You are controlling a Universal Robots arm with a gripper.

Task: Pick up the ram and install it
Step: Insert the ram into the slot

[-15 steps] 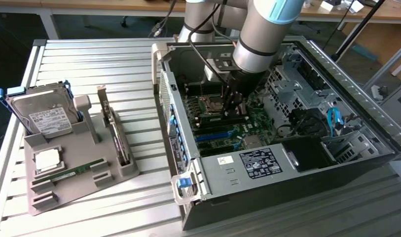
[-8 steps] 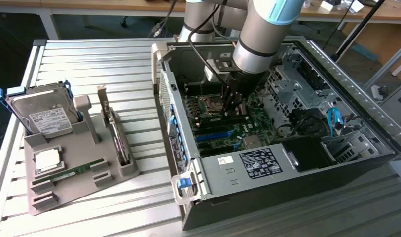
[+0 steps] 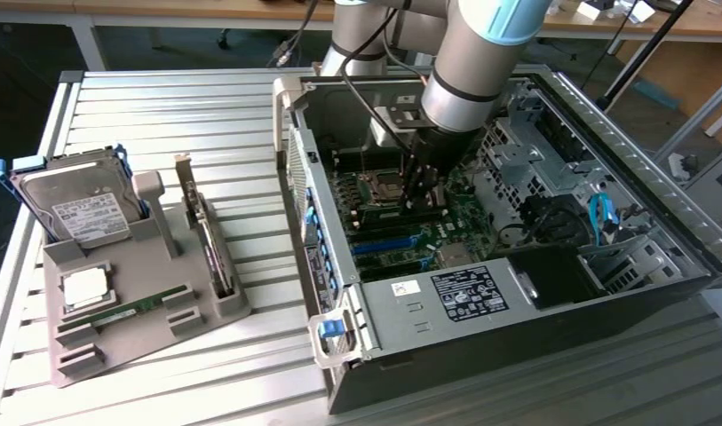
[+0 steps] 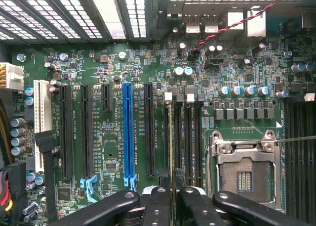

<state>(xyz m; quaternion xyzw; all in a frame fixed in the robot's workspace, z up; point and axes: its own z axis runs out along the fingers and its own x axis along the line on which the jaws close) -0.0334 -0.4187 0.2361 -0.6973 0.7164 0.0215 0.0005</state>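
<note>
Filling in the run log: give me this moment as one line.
gripper: shut on ram, edge-on | position: over memory slots in PC case | seated: cannot tell

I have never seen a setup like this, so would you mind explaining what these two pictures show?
A robot arm reaches into an open computer case lying on a slatted table. One picture looks from off the arm; the other from a camera on its wrist, down onto the circuit board. Its tool appears shut on a thin memory stick, seen edge-on above the slots. Beside the case, a grey holder carries a hard drive, a square chip, a card and another green stick.
</note>
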